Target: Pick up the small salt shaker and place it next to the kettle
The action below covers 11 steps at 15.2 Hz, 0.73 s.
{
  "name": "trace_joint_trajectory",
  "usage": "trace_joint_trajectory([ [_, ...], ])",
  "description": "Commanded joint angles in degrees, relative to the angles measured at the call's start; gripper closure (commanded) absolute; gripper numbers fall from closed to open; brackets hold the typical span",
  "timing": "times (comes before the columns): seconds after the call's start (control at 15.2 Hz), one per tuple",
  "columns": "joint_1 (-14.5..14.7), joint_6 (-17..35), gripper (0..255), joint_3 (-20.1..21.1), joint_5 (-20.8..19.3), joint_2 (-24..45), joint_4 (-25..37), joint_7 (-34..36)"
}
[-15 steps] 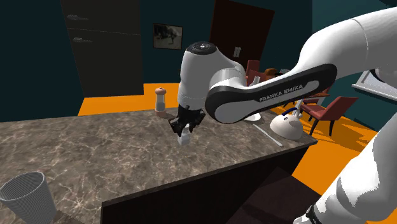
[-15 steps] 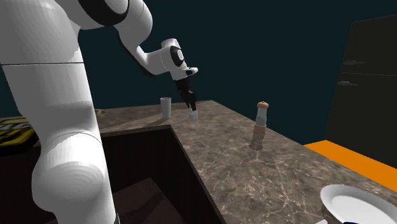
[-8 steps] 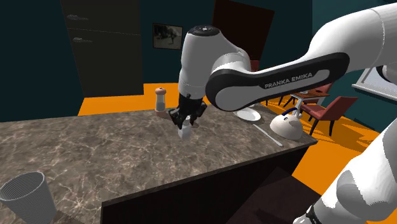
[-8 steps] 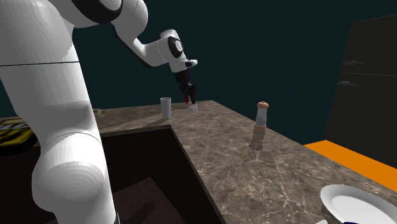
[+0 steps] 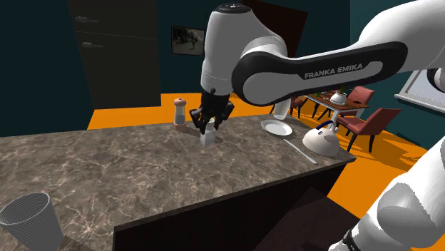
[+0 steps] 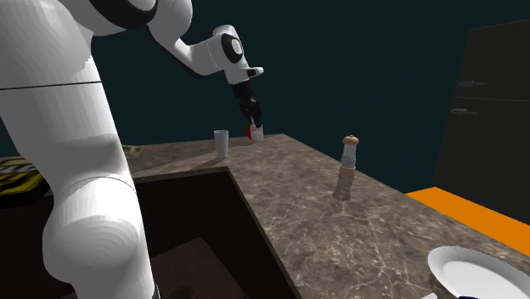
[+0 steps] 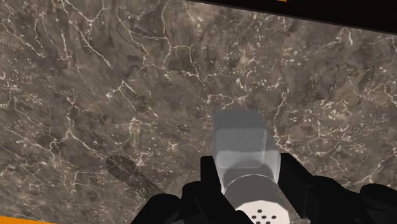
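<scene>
From beside the arm (image 5: pixel 321 71) we look down across the bench (image 5: pixel 107 171) toward the mill (image 5: pixel 180 110). Our second camera sits low at the plate (image 6: pixel 476 276) end, facing along it to the cup (image 6: pixel 222 143); both share these. Our wrist camera peers closely down the claw (image 7: pixel 248 168).

On the marble counter (image 5: pixel 107 164): one small white shaker (image 5: pixel 209 140), one taller mill (image 5: pixel 180 110) with a brown cap, one ribbed cup (image 5: pixel 28 219), one white plate (image 5: pixel 277 128), one white kettle (image 5: pixel 322 140) and one slim white utensil (image 5: pixel 299 151). Beyond the counter: one dark refrigerator (image 5: pixel 118 57), one framed picture (image 5: pixel 187 40) and at least two red chairs (image 5: pixel 378 118), any others too hidden to count. One white arm (image 5: pixel 321 68) with one black gripper (image 5: pixel 209 128).
</scene>
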Motion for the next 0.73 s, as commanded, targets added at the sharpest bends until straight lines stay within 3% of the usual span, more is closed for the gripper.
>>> trace_joint_trajectory([
  [0.0, -0.1, -1.4, 255, -0.1, 0.3, -0.2, 1.2, -0.6],
  [0.4, -0.1, -5.5, 255, -0.2, 0.9, -0.4, 5.3, -1.8],
  [0.66, -1.8, -2.7, 255, -4.7, 5.1, -6.8, -1.1, -9.1],
])
